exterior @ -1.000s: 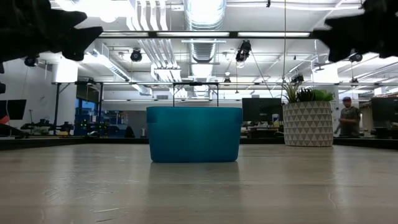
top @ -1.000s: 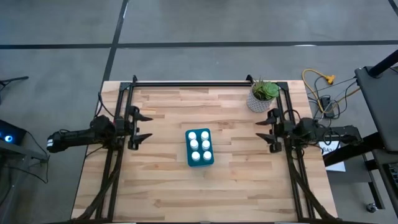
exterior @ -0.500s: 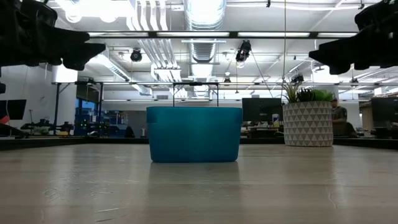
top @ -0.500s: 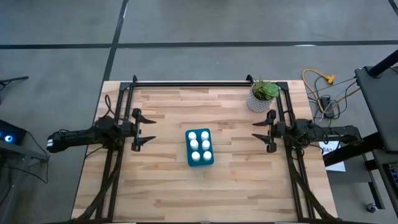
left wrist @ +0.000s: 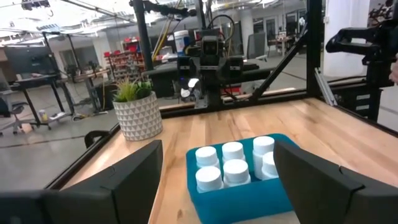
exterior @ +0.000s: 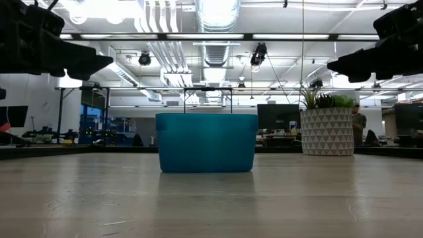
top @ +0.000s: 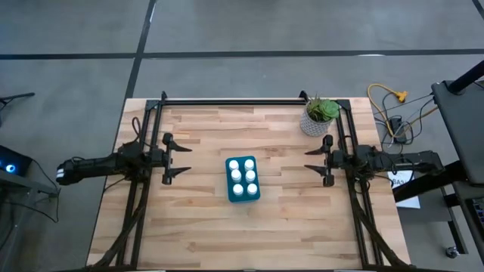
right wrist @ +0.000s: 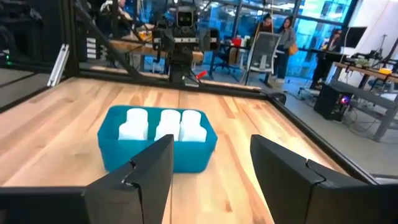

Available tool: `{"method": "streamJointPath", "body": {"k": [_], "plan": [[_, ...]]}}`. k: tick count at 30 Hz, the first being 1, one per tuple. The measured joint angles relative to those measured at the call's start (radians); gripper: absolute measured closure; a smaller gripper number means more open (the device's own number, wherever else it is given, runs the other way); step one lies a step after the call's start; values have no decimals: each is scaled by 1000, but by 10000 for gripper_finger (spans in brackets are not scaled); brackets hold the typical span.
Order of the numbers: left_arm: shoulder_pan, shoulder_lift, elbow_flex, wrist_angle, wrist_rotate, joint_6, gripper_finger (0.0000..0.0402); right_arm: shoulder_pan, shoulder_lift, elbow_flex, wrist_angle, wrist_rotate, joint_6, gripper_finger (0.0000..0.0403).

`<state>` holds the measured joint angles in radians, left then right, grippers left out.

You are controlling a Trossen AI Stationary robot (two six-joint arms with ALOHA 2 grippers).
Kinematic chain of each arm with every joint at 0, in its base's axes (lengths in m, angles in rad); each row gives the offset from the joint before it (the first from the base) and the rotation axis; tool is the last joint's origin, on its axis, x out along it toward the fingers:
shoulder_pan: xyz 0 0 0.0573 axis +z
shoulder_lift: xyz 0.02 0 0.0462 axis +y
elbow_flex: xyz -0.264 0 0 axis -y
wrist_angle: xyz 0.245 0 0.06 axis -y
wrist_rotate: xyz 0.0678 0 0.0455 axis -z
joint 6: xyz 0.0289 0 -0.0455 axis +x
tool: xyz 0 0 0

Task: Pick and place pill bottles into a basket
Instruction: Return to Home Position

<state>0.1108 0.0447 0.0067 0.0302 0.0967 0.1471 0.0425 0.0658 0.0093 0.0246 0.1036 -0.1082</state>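
The teal basket (top: 243, 179) stands on the wooden table's middle, on its base; it also shows in the low view (exterior: 206, 142). Several white pill bottles (top: 242, 176) stand upright inside it, caps up, seen too in the left wrist view (left wrist: 233, 163) and the right wrist view (right wrist: 163, 124). My left gripper (top: 180, 159) hovers open and empty to the basket's left, above the table. My right gripper (top: 314, 162) hovers open and empty to the basket's right. Both point at the basket.
A white patterned pot with a green plant (top: 318, 117) stands at the table's far right corner. Black frame rails (top: 227, 100) run along the far edge and both sides. Bare wood lies around the basket. People show in the room beyond the table.
Both grippers have come lower in the low view. The basket and bottles have stayed put.
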Motion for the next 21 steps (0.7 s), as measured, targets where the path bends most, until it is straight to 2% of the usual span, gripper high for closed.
{"method": "streamJointPath", "body": {"k": [21], "plan": [[0, 31, 1, 12, 2, -5, 114, 0, 42, 0, 1, 0, 1, 197]]}}
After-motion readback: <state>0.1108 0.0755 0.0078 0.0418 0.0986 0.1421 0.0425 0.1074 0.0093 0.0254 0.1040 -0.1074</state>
